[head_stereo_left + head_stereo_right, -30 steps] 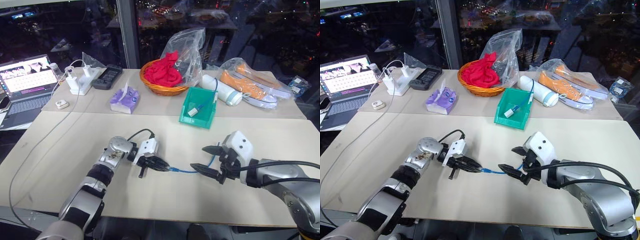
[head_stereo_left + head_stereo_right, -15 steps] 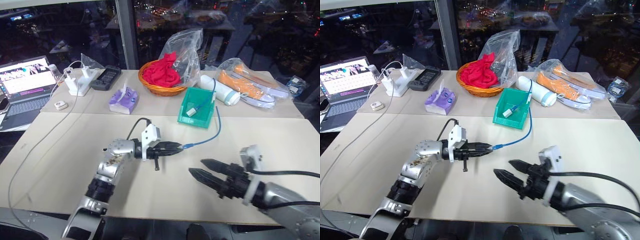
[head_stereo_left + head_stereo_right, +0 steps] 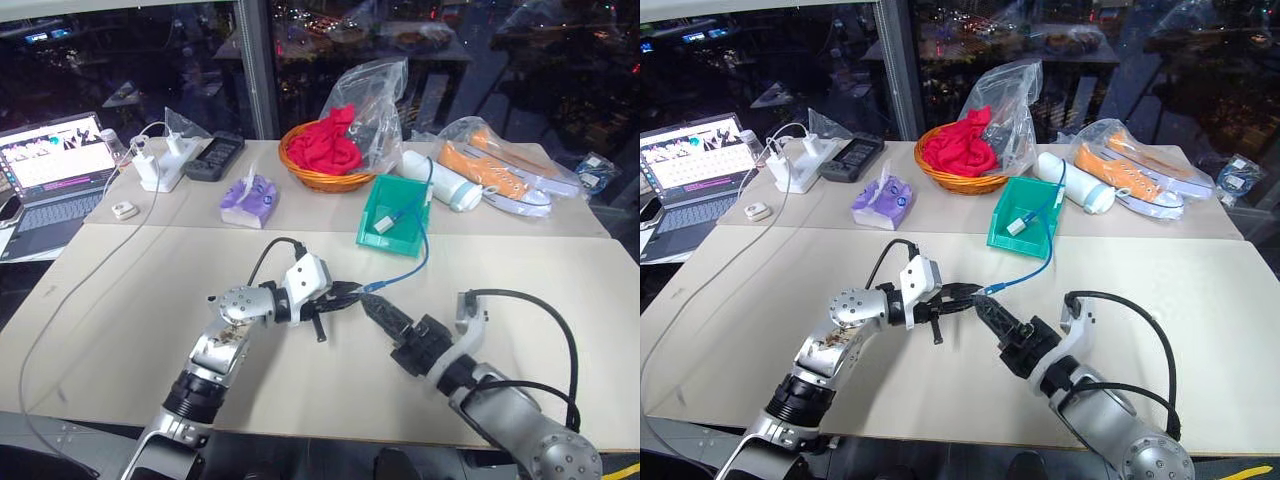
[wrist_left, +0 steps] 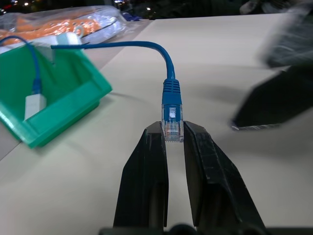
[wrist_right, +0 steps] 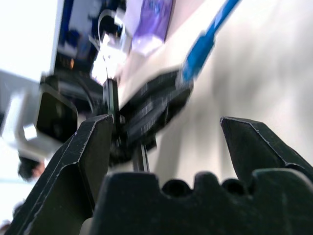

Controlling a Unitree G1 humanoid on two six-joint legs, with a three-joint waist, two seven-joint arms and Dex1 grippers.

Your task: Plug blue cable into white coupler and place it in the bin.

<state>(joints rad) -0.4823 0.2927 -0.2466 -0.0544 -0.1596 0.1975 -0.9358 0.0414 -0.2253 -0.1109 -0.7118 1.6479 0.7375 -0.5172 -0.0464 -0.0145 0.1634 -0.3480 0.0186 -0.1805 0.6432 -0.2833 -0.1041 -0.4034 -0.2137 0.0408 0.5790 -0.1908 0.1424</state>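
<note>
Right hand (image 3: 378, 306): nearest, fingers spread wide, gripping nothing — its tips just beside the left hand's.
Left hand (image 4: 173, 142): clamped on the clear plug of the blue cable (image 4: 171, 98), held above the bench (image 3: 150, 290).
Blue cable: arched from that plug back into the bin (image 3: 412, 238).
White coupler (image 3: 385, 226): lay inside the bin, on the cable's far end.
Bin: teal — beside the orange basket (image 3: 320, 180), farther back.
</note>
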